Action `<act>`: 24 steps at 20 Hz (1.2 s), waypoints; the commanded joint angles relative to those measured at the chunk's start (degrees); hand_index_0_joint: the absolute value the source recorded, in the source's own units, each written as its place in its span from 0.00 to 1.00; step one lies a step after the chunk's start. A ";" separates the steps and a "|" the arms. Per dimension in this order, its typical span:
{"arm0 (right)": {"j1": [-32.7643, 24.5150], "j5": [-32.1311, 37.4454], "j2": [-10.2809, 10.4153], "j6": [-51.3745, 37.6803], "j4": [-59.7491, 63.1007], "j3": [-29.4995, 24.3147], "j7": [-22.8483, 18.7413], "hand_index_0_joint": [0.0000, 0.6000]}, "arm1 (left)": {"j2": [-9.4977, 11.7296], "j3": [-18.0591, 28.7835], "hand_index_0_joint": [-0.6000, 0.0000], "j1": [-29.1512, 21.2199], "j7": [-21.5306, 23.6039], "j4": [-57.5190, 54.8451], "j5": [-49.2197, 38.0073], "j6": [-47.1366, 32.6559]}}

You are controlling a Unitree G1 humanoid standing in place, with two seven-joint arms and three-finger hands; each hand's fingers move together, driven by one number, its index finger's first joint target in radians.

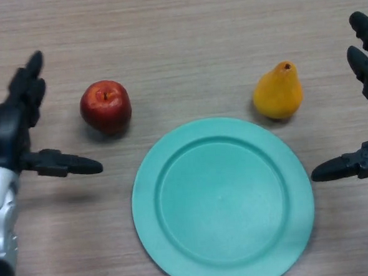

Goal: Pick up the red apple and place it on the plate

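Head view, looking down on a wood-grain desk [184, 31]. Red apple [106, 107] upright, stem dimple facing up, left of centre and toward the far side, resting on the desk and not yet lifted. Teal plate [147, 206] nearer and to the right of it, bare, close by but not touching. Yellow pear [278, 92] just beyond the plate's far-right rim, well apart from the apple.

Left hand [13, 126] at the left edge, beside the apple but clear of it: fingers straight and pointing away, thumb spread out toward the right, holding nothing. Right hand [364, 105] at the right edge, likewise spread and empty, idle near the pear.

Likely firm and rigid, smooth-skinned and a bit slick, moderately light; round enough to roll if nudged from one side. Probably best taken across the widest part, thumb on the near side and fingers on the far side, squeezing evenly so it does not squirt out. Left hand better placed for that, judging by closeness. Short carry rightward and nearer to reach the plate; gentle set-down advisable, since a round fruit may roll across the plate's flat bottom.
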 commanded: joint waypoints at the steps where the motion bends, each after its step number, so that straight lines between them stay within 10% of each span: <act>1: -1.41 4.03 -2.23 -4.08 -4.05 -6.76 -0.93 0.00 | 1.91 1.26 1.00 -5.83 2.79 0.96 0.48 -8.70; 7: 1.19 4.47 -3.37 -5.72 -6.69 -10.31 1.56 0.00 | -1.86 -1.70 1.00 -13.83 11.87 15.55 9.47 -17.44; 13: 1.05 5.24 -3.59 -3.04 -8.75 -11.43 1.58 0.00 | -2.85 -7.93 0.00 -15.32 29.77 20.31 29.80 -17.64; 19: -1.27 6.21 -3.08 3.46 -12.58 -8.52 -0.84 0.00 | -1.36 -7.42 0.00 -15.52 34.41 17.92 36.04 -15.31; 23: -3.38 6.80 -2.17 7.19 -14.82 -5.90 -3.18 0.00 | -0.28 -5.93 0.83 -14.67 31.29 12.54 35.74 -14.25; 24: -4.17 6.97 -2.00 7.91 -15.11 -5.23 -3.72 0.00 | -0.75 -4.48 0.75 -13.16 27.14 8.01 32.23 -13.54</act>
